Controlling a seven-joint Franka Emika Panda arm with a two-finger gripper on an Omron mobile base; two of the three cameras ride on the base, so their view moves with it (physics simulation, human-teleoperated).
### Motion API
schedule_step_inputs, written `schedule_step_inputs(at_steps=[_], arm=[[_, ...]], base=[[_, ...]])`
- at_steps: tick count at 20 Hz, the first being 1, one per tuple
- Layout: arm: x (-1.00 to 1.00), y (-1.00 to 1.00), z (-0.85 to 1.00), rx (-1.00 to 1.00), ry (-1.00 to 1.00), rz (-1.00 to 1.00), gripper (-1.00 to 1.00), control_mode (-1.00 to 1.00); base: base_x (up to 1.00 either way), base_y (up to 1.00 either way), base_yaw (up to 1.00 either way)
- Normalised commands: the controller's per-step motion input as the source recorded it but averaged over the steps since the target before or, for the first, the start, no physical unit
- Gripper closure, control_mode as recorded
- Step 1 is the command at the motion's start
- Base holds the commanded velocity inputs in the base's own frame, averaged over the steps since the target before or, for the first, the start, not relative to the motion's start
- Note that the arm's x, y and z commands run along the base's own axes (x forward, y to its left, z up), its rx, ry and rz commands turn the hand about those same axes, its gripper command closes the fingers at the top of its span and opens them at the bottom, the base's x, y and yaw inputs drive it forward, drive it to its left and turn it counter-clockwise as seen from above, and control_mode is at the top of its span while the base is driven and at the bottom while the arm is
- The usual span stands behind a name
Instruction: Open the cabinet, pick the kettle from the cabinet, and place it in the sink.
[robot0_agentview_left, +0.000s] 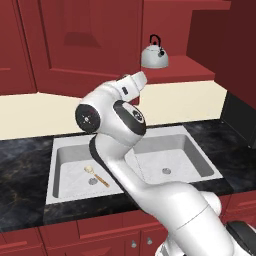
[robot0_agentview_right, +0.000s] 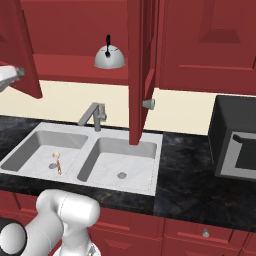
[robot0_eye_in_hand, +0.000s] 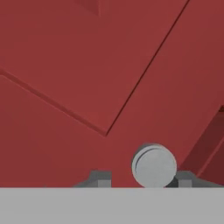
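The cabinet's right door (robot0_agentview_right: 137, 60) stands swung open, edge-on, with its silver knob (robot0_agentview_right: 148, 103) at the lower edge. The silver kettle (robot0_agentview_left: 154, 54) (robot0_agentview_right: 109, 56) sits upright on the red shelf (robot0_agentview_right: 65, 67) inside. My gripper (robot0_eye_in_hand: 142, 178) (robot0_agentview_right: 19, 73) is up against the left door (robot0_agentview_right: 22, 50) (robot0_agentview_left: 75, 40). It is open, with that door's round knob (robot0_eye_in_hand: 154, 165) between the finger tips, nearer the right one. Below lies the grey double-basin sink (robot0_agentview_left: 197, 152) (robot0_agentview_right: 155, 165).
A small wooden-handled spoon (robot0_agentview_left: 96, 176) (robot0_agentview_right: 57, 161) lies in the left basin. The square faucet (robot0_agentview_right: 94, 116) rises behind the sink. A dark microwave (robot0_agentview_right: 235, 145) stands on the black counter (robot0_agentview_right: 185, 190) to the right. My arm crosses over the sink.
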Motion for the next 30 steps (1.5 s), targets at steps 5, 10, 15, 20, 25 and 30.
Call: schedule_step_inputs(at_steps=[5, 10, 15, 20, 25, 30], arm=[[-0.26, 0.56, 0.07, -0.09, -0.11, -0.09, 1.0, -1.0], [-0.27, 0.58, 0.1, -0.06, -0.01, -0.06, 1.0, -1.0], [-0.27, 0.62, 0.1, -0.04, 0.0, -0.02, 1.0, -1.0], [-0.28, 0.63, 0.02, -0.03, 0.0, -0.02, 1.0, -1.0], [-0.28, 0.63, 0.0, -0.03, 0.0, -0.02, 1.0, -1.0], [-0.23, 0.59, 0.0, -0.02, 0.0, -0.03, -1.0, -1.0]], base=[[0.0, 0.0, 0.0], [0.0, 0.0, 0.0], [0.0, 0.0, 0.0], [0.0, 0.0, 0.0], [0.0, 0.0, 0.0], [0.0, 0.0, 0.0]])
